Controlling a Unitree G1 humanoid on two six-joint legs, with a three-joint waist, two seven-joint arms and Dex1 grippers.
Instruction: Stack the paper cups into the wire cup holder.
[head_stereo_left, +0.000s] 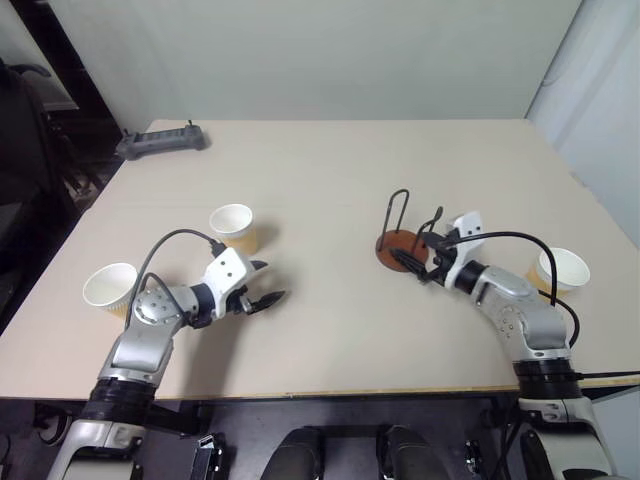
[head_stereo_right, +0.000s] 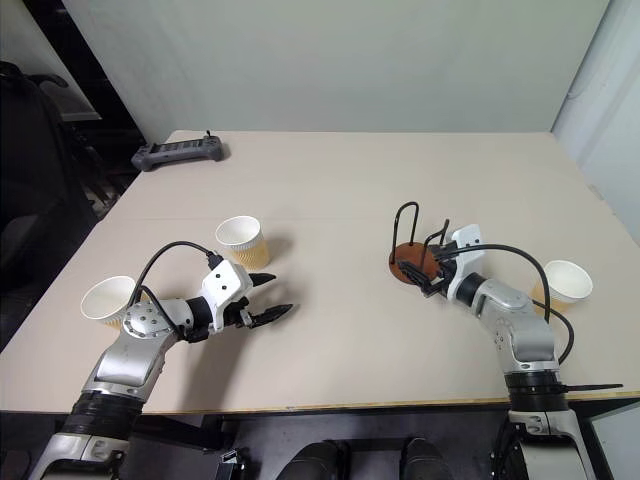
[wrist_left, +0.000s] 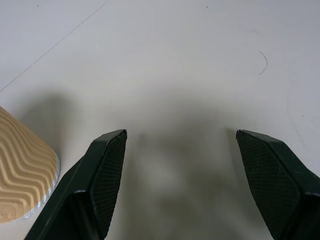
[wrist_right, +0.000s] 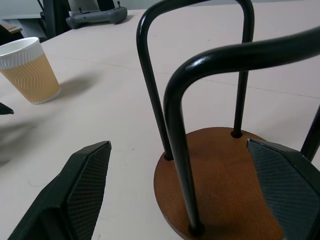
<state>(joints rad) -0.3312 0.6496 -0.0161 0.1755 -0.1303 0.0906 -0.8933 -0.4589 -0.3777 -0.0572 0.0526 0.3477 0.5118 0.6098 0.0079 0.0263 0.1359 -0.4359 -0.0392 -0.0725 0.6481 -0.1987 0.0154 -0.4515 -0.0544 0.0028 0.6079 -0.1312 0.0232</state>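
Paper cups, tan-ribbed with white rims, none yet stacked: all three stand apart on the pale bench (head_stereo_left: 330, 170).

One cup (head_stereo_left: 234, 227) is seen centre-left, one (head_stereo_left: 110, 288) at far left, one (head_stereo_left: 561, 270) at far right. The empty brown-based black wire cup holder (head_stereo_left: 402, 240) sits right of centre. The left gripper (head_stereo_left: 262, 284) is held open and empty; the right gripper (head_stereo_left: 420, 262) is spread wide about one of the holder's wire loops. The grey controller (head_stereo_left: 160, 140) is shown at upper left in the head views; pad texture is given in the wrist views.

1. Paper cups (wrist_right: 29, 70) show a tan, ripple-embossed paper wall and a smooth white rolled rim.
2. The wire cup holder (wrist_right: 220, 170) pairs a smooth, satin reddish-brown wooden disc with glossy black coated metal loops.
3. The fingers (wrist_left: 102, 175) of the left gripper (wrist_left: 182, 150) are matt black plastic with finely cross-hatched pads.
4. The table (head_stereo_left: 330, 180) is a pale beige, smooth matt laminate.
5. The grey controller (head_stereo_left: 160, 141) at the far corner looks like matt plastic.
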